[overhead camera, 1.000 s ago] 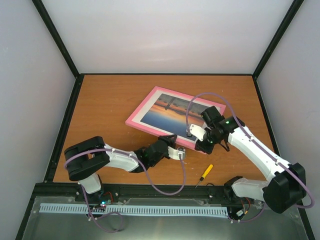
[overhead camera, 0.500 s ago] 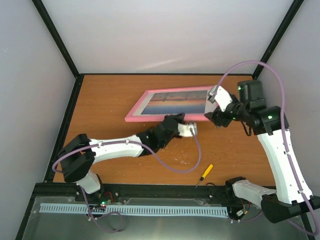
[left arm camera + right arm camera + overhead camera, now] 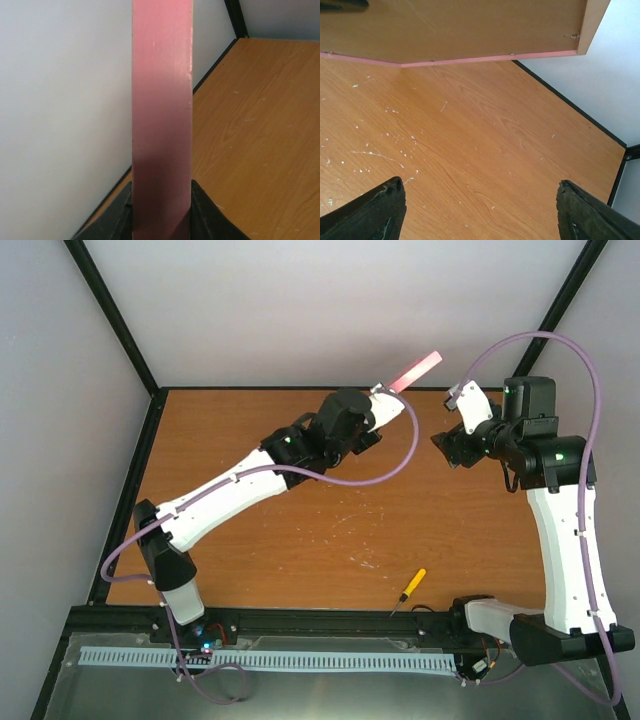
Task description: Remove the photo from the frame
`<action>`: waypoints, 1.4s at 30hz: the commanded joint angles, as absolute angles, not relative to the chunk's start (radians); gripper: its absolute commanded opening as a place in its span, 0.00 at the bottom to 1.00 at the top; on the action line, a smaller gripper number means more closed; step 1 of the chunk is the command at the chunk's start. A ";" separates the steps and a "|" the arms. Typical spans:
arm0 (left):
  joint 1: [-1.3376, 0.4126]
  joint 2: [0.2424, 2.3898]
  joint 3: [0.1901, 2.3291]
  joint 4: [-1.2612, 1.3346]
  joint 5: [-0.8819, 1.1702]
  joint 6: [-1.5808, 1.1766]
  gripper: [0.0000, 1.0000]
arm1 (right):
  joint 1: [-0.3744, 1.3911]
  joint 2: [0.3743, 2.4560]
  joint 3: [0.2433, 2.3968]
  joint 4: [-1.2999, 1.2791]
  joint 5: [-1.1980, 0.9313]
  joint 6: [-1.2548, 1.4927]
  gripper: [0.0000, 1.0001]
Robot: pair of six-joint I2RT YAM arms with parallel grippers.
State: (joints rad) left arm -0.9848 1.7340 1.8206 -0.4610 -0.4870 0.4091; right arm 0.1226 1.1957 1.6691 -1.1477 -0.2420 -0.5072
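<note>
Frame [image 3: 417, 369] lifted off table [image 3: 300, 540] since 0.5 s ago, now edge-on aloft; left gripper [image 3: 161, 197] clenched on its pink edge; right gripper [image 3: 480, 212] released, apart, facing brown backing [image 3: 455, 25], likely for access; photo hidden

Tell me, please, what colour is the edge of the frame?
Pink; the frame shows its edge best in the left wrist view.
</note>
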 commanded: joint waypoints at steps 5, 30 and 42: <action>-0.866 1.719 2.168 -0.617 -0.292 -0.035 0.01 | 0.113 1.194 1.618 -1.171 -0.288 -0.470 0.80; -0.282 1.272 1.022 -0.005 0.522 -0.884 0.01 | 0.112 1.170 1.264 -1.037 -0.411 -0.431 0.75; -0.145 1.448 0.814 0.211 0.719 -0.857 0.01 | 0.112 1.131 1.120 -0.990 -0.428 -0.472 0.72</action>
State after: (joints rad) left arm -0.1612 1.3933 0.7990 0.0120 0.6434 -0.9325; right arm 0.1181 1.1625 1.1561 -1.0206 -0.4110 -0.4534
